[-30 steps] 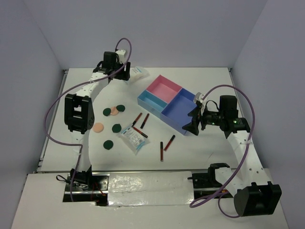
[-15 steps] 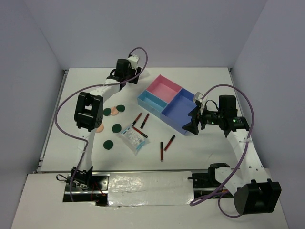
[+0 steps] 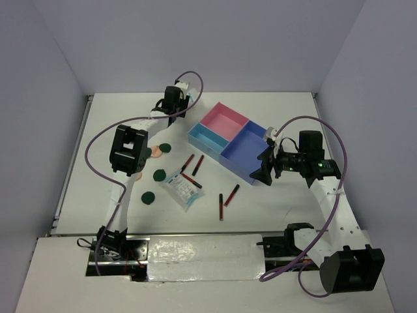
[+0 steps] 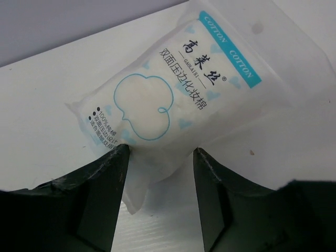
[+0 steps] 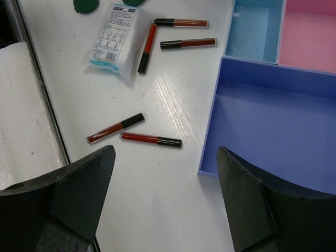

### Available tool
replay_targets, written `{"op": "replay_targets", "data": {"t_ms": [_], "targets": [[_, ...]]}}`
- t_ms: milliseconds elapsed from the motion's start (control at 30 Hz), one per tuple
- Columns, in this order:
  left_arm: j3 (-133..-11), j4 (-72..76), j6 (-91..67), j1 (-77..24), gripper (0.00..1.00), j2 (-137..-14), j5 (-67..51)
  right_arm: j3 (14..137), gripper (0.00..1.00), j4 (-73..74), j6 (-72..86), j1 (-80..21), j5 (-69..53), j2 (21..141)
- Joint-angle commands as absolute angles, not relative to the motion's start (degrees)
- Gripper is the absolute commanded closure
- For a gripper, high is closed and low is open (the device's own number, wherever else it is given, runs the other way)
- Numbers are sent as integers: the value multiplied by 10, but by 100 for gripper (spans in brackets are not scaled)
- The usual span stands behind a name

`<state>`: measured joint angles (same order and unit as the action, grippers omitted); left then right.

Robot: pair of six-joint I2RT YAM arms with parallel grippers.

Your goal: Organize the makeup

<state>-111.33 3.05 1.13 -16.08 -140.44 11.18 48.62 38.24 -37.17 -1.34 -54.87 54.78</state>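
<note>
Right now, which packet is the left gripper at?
The packet printed COTTON: its corner lies between the left gripper's open fingers. The other packet lies mid-table beside the red sticks, untouched.

I work in a lab test cell: blank pale walls (image 3: 215,39) box in my white tabletop (image 3: 280,208), and purple cables (image 3: 303,118) loop from my arms (image 3: 127,147), bolted along its near edge.
</note>
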Motion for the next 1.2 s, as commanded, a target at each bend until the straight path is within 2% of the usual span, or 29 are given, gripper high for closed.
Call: {"op": "replay_targets", "data": {"t_ms": [0,400,467,500,533,700,933,1167], "targets": [[-1139,40,-10,-163,39,-1417,138,500,15,379,-374,-12,-557,543],[-1150,25,-32,-156,78,-1419,127,511,14,375,-362,-11,-566,545],[-1155,16,-34,-155,87,-1418,117,512,14,374,-359,-11,-567,544],[-1155,16,-34,-154,97,-1417,116,511,14,374,-358,-11,-567,543],[-1155,14,-35,-154,99,-1413,115,512,14,373,-357,-11,-568,543],[-1143,18,-34,-155,100,-1390,104,512,15,371,-355,-11,-569,541],[-1093,33,-53,-149,100,-1292,79,507,14,364,-345,-11,-571,538],[-977,81,-76,-149,100,-1173,34,506,14,361,-341,-11,-575,538]]}}
